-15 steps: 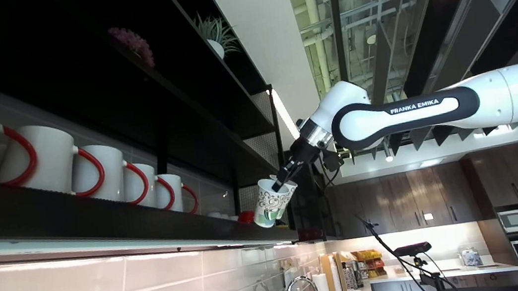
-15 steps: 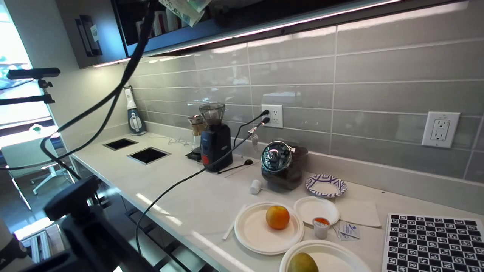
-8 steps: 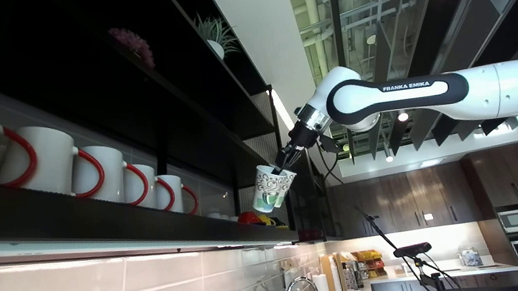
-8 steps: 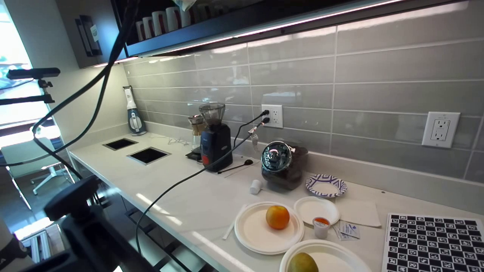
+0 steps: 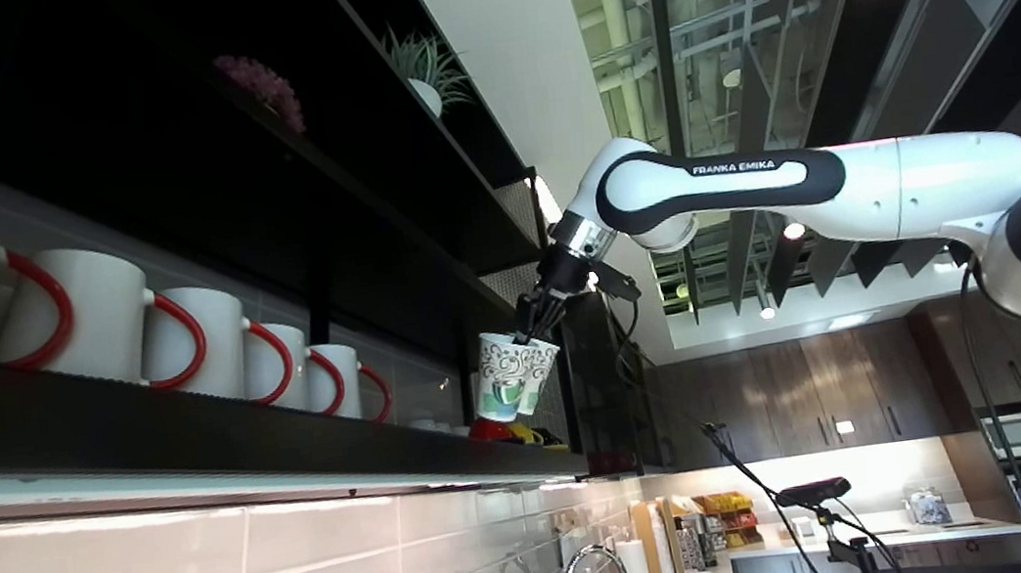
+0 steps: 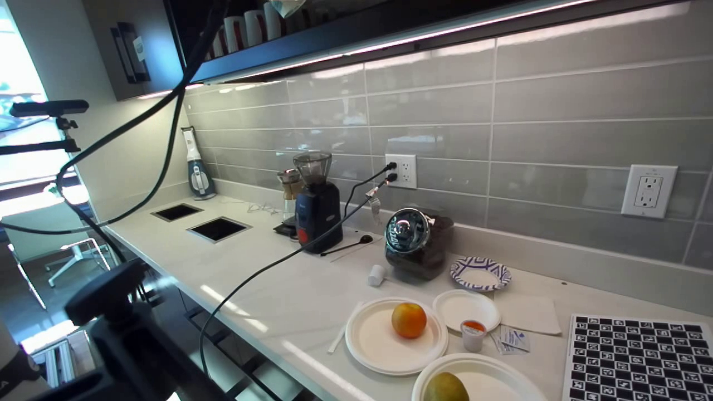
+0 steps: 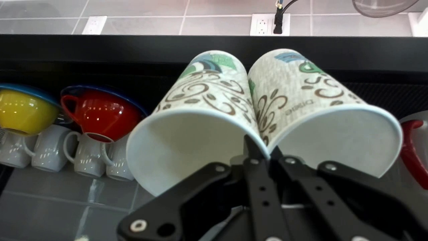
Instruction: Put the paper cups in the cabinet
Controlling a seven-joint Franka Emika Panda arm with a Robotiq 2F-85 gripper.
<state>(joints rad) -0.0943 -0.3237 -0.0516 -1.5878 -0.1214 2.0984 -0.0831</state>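
Observation:
Two whitish paper cups with green-teal and brown print hang side by side from my gripper (image 7: 264,150). In the wrist view they are the left cup (image 7: 210,90) and the right cup (image 7: 297,87), mouths toward the camera. The fingers are shut on their touching walls, one finger inside each cup. In an exterior view the gripper (image 5: 531,333) holds the cups (image 5: 500,377) slightly tilted at the far end of the black cabinet's (image 5: 195,436) lower shelf. I cannot tell how far in they are. Only part of a cup (image 6: 287,6) shows in an exterior view, below the cabinet's top.
White mugs with red handles (image 5: 93,312) stand along the lower shelf. A red cup (image 7: 103,113), a yellow cup (image 7: 28,110) and small white mugs (image 7: 87,157) are left of the paper cups. A red-handled mug (image 7: 416,147) is right. A shelf hangs above.
The paper cups first rose a little, then moved left toward the shelf in an exterior view, with the arm following. The gripper stays shut on both cups. The arm's cables have swung.

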